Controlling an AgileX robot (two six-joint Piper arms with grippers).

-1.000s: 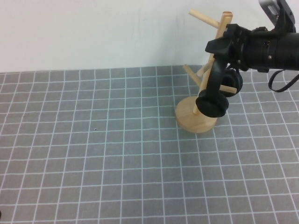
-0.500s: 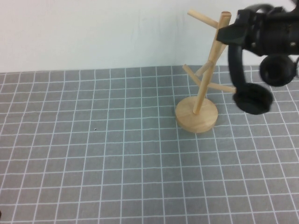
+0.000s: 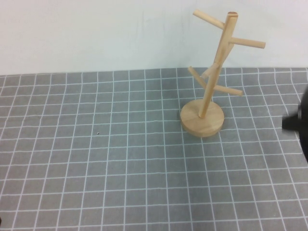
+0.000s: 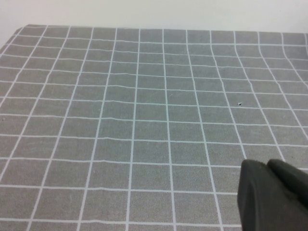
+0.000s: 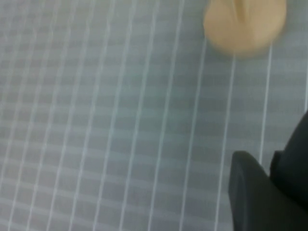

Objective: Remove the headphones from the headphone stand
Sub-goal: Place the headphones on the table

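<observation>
Your headphone stand near the counter's far edge hangs bare, so removal looks done, and the headphones are partly in sight, held in the right gripper; I can't tell the left pincer's state: right gripper at the right edge, left gripper over bare counter.

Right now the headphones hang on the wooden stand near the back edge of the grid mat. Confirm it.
Not right. In the high view the headphone stand is bare: every peg is empty and no headphones hang on it. It does stand near the back edge of the grid mat. Only a dark shape, likely the right gripper, shows at that view's right edge; the left gripper hangs over bare mat.
</observation>
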